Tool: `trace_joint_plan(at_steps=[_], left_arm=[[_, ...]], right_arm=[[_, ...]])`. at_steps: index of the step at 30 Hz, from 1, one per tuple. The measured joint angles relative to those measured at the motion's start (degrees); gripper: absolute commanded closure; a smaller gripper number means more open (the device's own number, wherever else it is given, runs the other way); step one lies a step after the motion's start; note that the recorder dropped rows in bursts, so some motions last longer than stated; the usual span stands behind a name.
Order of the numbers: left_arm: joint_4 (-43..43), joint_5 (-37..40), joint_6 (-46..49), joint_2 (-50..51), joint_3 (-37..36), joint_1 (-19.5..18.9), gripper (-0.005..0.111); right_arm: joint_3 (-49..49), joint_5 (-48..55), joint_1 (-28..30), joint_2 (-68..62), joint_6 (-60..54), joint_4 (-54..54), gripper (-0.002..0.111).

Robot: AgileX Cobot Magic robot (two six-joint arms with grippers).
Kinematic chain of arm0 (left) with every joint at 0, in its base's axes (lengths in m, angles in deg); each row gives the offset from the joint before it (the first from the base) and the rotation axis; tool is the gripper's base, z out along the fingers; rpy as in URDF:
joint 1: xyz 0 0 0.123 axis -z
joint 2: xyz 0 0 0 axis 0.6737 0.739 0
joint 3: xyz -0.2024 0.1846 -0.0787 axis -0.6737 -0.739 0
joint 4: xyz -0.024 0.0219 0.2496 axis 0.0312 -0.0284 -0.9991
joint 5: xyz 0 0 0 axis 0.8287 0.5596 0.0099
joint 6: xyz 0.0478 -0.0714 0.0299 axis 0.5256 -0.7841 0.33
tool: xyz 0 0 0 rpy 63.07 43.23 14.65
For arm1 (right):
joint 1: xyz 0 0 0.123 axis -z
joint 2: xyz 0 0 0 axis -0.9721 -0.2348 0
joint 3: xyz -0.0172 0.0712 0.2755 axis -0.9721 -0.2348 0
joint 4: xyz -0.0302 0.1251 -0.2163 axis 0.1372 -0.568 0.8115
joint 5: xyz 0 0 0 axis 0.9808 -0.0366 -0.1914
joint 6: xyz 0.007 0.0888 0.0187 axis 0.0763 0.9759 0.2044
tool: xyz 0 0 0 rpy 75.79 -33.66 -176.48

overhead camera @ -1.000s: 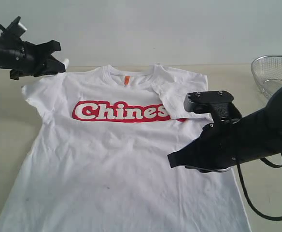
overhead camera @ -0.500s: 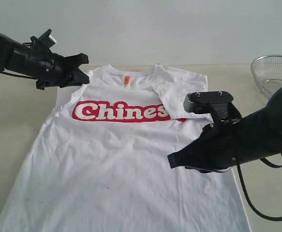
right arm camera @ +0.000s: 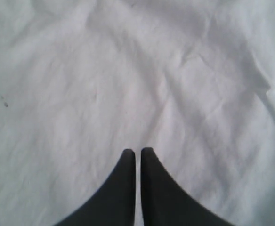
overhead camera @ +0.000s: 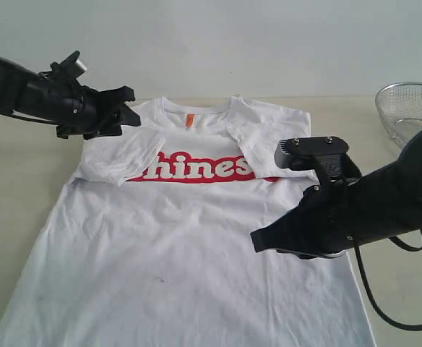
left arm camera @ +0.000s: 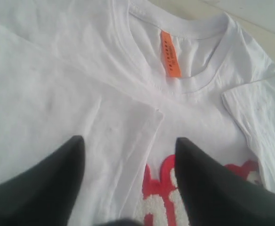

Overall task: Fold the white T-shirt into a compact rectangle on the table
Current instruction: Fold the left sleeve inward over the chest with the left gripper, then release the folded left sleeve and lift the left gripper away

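Since a second ago, my left gripper has laid the sleeve inward over the first red letter and now hangs released just above it. The white T-shirt lies flat mid-desk, collar toward the far edge. My right gripper hovers clenched over its right side.

Left sleeve folded in and let go!
The left gripper has swung inward over the white T-shirt; jaws now parted; the sleeve lies flat just beneath them, covering the lettering at its first letter.
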Motion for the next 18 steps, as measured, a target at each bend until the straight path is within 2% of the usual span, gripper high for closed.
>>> trace_joint_plan(at_steps=[3,5,7,12,14,18], left_arm=[[0.8,0.0,0.6,0.0,0.0,0.1,0.047],[0.9,0.2,0.7,0.0,0.0,0.1,0.052],[1.0,0.4,0.8,0.0,0.0,0.1,0.062],[-1.7,1.8,1.1,-0.4,0.0,-0.9,0.099],[-3.7,3.7,0.1,-0.6,0.0,-1.8,0.102],[-13.8,5.7,-6.9,-0.9,-0.3,-3.3,0.102]], right_arm=[[0.0,0.0,0.0,0.0,0.0,0.0,0.109],[0.0,0.0,0.0,0.0,-0.1,0.0,0.109],[0.0,0.0,0.0,0.0,-0.1,0.0,0.109],[0.0,0.5,0.0,0.0,-0.1,0.0,0.109],[0.0,0.5,0.0,0.0,-0.1,0.0,0.109],[0.0,0.4,0.0,0.0,-0.1,0.0,0.109]])
